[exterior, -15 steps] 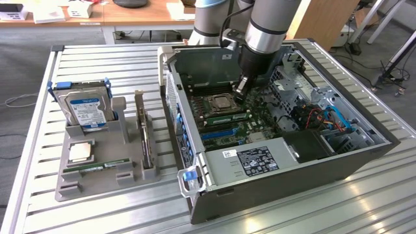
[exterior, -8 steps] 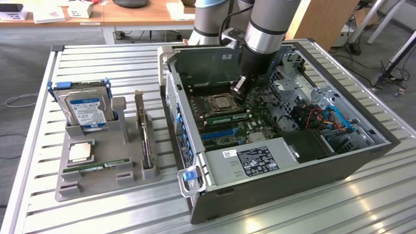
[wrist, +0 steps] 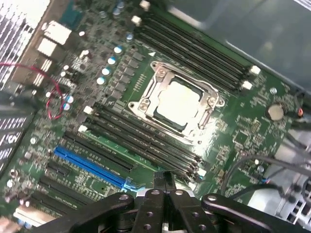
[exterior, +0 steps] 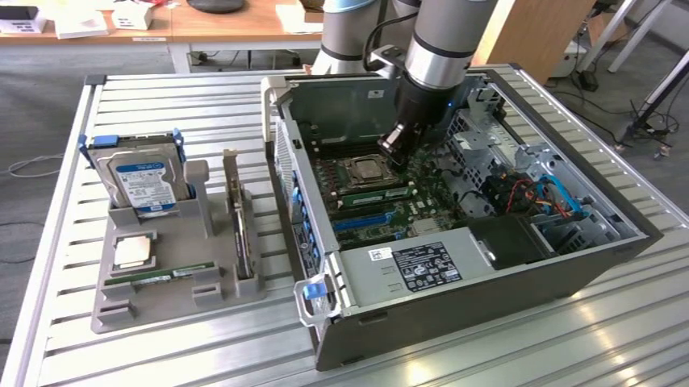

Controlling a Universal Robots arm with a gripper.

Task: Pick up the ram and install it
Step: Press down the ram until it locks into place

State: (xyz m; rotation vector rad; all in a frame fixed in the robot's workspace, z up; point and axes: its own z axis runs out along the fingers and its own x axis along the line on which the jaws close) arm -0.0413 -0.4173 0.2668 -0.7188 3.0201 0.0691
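Tool (exterior: 394, 153) closed, empty, above motherboard (exterior: 415, 211) inside case; ram (exterior: 173, 275) lies on tray (exterior: 119, 310).

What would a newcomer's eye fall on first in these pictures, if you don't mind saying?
Probably the open computer case in the middle of the slatted table, with the arm's gripper reaching down inside it, shut, just above the motherboard's silver processor socket. Next, the grey holder at the exterior view's left, carrying a blue-labelled hard drive and a green ram stick lying flat.
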